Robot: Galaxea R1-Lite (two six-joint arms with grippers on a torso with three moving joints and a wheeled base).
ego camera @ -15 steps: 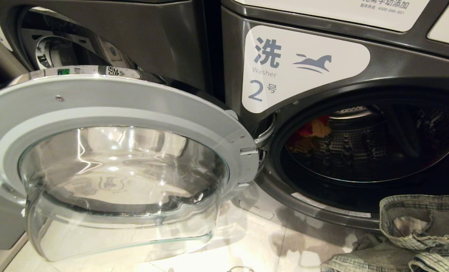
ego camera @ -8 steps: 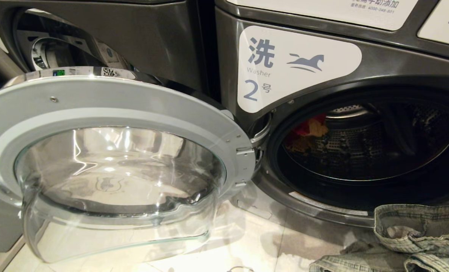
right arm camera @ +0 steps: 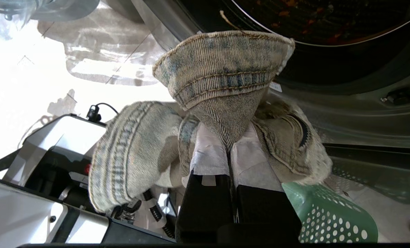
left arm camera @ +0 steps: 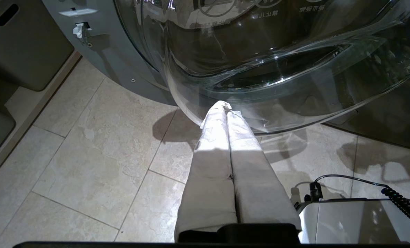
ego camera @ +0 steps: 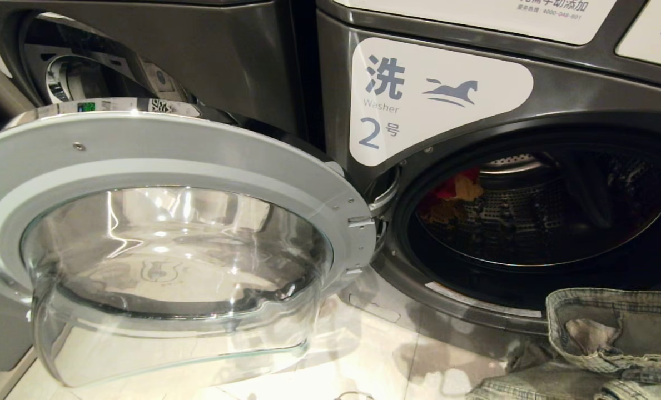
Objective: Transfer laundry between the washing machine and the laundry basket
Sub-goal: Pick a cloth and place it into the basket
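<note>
The washing machine [ego camera: 441, 100] marked "Washer 2" stands with its round glass door [ego camera: 169, 166] swung wide to the left. Red and mustard-yellow laundry [ego camera: 455, 189] lies at the back left of its drum. My right gripper [right arm camera: 229, 146] is shut on a faded denim garment [right arm camera: 222, 69], just below the drum's opening. In the head view that denim [ego camera: 614, 333] bunches at the lower right, hiding the gripper. The green laundry basket [right arm camera: 329, 217] sits below and to the right of the held cloth. My left gripper [left arm camera: 224, 107] is shut and empty, parked low by the bulge of the door glass.
A like machine [ego camera: 141, 55] stands to the left, behind the open door. My own base [right arm camera: 36, 179] lies low beside the basket, with a coiled cable [left arm camera: 401, 203]. A grey bin [left arm camera: 25, 41] stands at the far left on the pale tiled floor [left arm camera: 87, 155].
The whole view slid slightly left, so the camera moved. The denim bundle at the lower right dipped, then rose again a little. The left gripper kept still.
</note>
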